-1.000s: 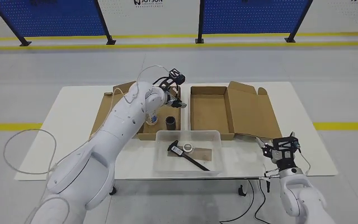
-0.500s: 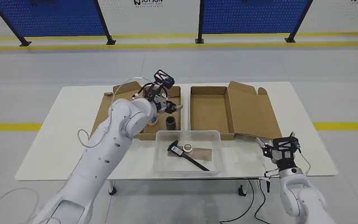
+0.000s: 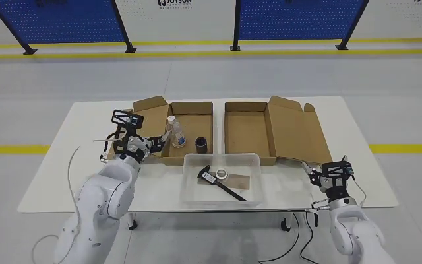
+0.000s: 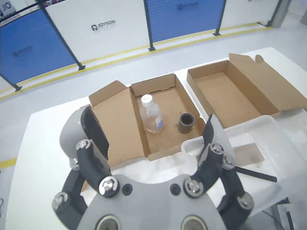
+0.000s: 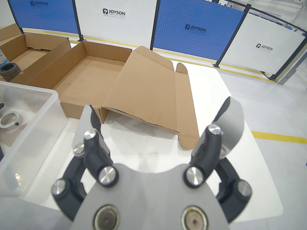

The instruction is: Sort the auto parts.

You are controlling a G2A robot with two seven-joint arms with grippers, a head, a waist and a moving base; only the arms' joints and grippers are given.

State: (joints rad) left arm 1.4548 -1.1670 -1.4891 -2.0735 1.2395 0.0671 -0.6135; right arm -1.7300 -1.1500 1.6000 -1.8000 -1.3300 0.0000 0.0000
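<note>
- Right claw [image 5: 158, 107]: released, fingers spread and holding nothing; over the front edge of the white counter [image 3: 86, 165], well to the right of the clear plastic tub [image 3: 222, 155].
- Clear plastic tub: rectangular, at the counter's front centre. It holds a black caliper-shaped tool [image 3: 214, 181] lying at a slant, a silver metal ring [image 3: 222, 173] just beside the tool, and a flat brown card piece [image 3: 241, 181] on the floor.
- Left claw [image 4: 148, 118]: released, fingers wide apart, nothing between them; to the left of the tub, pointed toward the clear plastic bottle.
- Black hollow cylinder [image 3: 201, 142]: upright, open end up, just behind the tub's left rear corner, inside the left-hand brown cardboard box [image 3: 198, 109].
- Clear plastic bottle with a white cap [image 3: 175, 132]: upright in the same box, farther left of the tub than the cylinder, apart from it.
- Right-hand brown cardboard box [image 3: 247, 132]: behind the tub's right half, its lid folded out flat to the right.
</note>
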